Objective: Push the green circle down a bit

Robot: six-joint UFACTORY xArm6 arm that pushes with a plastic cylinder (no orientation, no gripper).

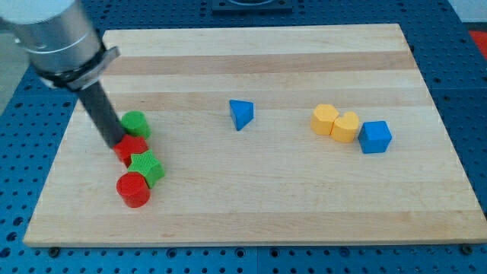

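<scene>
The green circle (136, 123) sits on the wooden board (251, 68) at the view's left. My tip (115, 143) is just to its lower left, touching or nearly touching its side. Right below the tip lies a red block (132, 149), partly hidden by the rod. Below that is a green star-like block (147, 167), and a red circle (134, 189) lies lowest in this cluster. The blocks in the cluster touch each other.
A blue triangle (241, 114) lies near the board's middle. At the view's right a yellow block (325, 119), a yellow heart-like block (346, 126) and a blue cube (375, 137) stand in a row. The board's left edge is close to the cluster.
</scene>
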